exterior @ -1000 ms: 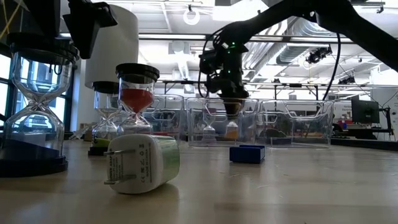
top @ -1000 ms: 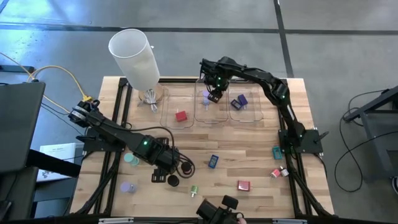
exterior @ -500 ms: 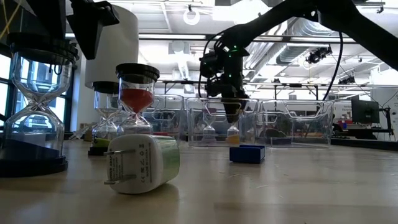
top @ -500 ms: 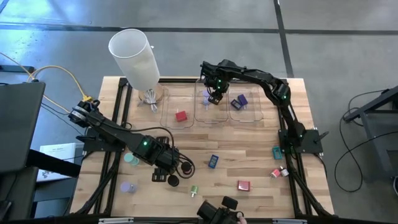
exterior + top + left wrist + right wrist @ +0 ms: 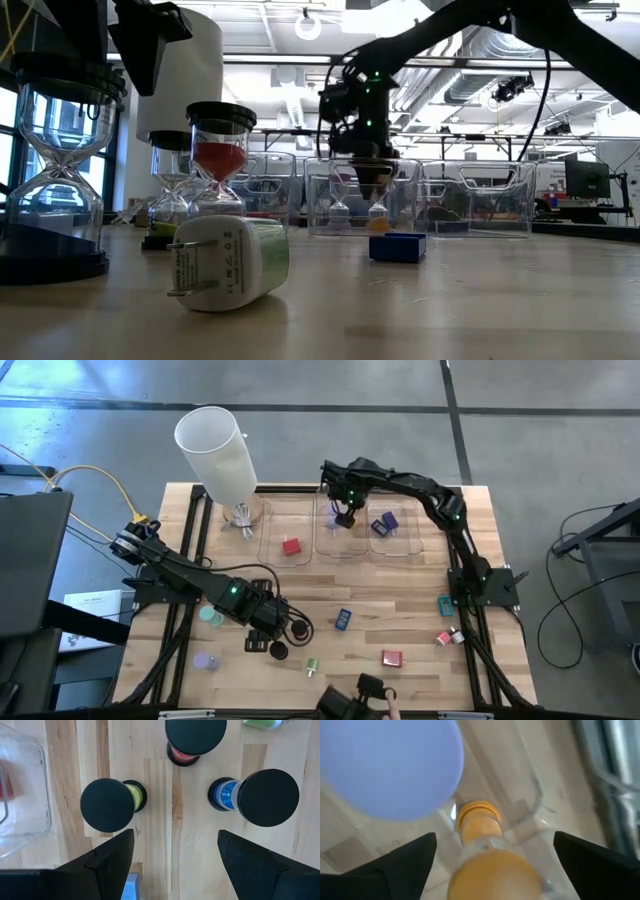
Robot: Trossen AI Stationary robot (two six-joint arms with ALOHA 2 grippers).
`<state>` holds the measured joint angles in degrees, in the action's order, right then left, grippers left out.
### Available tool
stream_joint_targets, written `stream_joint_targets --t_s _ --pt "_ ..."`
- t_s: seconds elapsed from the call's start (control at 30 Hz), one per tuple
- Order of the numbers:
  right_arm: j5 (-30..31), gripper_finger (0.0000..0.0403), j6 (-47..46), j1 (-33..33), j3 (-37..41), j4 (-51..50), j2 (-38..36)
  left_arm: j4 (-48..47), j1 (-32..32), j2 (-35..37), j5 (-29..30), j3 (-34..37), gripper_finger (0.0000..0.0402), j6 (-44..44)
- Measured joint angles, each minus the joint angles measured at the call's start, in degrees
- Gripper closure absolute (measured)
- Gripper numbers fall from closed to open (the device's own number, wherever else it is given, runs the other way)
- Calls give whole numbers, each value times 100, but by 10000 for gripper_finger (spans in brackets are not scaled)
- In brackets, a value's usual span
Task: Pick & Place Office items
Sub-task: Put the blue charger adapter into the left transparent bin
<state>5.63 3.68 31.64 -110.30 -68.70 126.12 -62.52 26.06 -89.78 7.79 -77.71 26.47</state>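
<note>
The right claw [image 5: 346, 517] is poised over the middle tray [image 5: 322, 550], fingers spread wide, and an orange-capped hourglass [image 5: 482, 845] is seen standing inside that tray just beneath it (apparently set free so it stays upright). Well apart from that tray, the left claw [image 5: 281, 630] is held spread above three black-topped hourglasses [image 5: 107, 805] on the surface [image 5: 420, 595], presumably to straddle one.

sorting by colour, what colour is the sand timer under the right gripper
Orange sand timer with orange caps, best in the right wrist view.
</note>
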Motion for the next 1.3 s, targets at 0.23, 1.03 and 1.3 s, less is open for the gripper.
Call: stream_joint_targets --t_s 0.23,1.03,1.3 --pt "8 8 123 -170 0 41 -582 0 0 0 0 0 121 14" --pt "124 8 -1262 -2127 44 -1358 -2884 -884 -14 535 220 -4 121 2792" --pt "908 8 -1580 -2903 730 -1344 -2987 -1837 -109 546 316 -4 121 3658"
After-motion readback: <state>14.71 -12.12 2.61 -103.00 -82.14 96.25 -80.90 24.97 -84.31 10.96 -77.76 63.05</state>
